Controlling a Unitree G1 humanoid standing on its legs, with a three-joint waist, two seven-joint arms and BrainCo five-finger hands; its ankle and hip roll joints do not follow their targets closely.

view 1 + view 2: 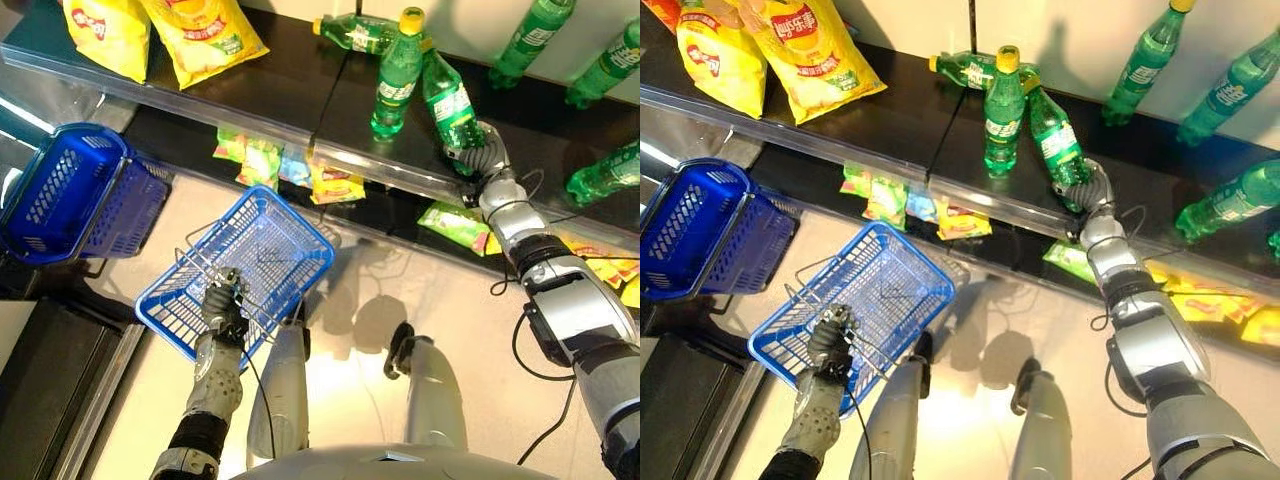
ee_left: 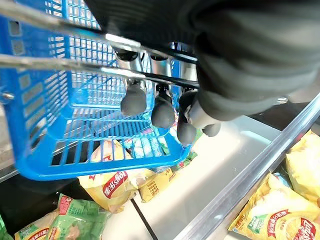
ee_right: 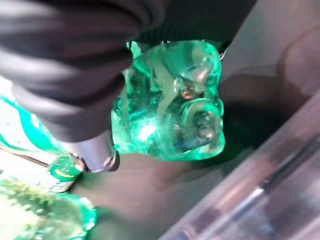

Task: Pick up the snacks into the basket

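Observation:
My left hand is shut on the wire handle of a blue basket, which hangs low in front of the shelves. The basket looks empty. My right hand reaches onto the upper black shelf and curls round the base of a tilted green bottle. The right wrist view shows that bottle's bottom close up beside a black and silver finger. Small snack packets lie on the lower shelf, with a yellow one and a green one further right.
Two yellow chip bags lie on the upper shelf at left. An upright green bottle and one lying flat stand beside the tilted one; more bottles are at right. A second blue basket sits at far left.

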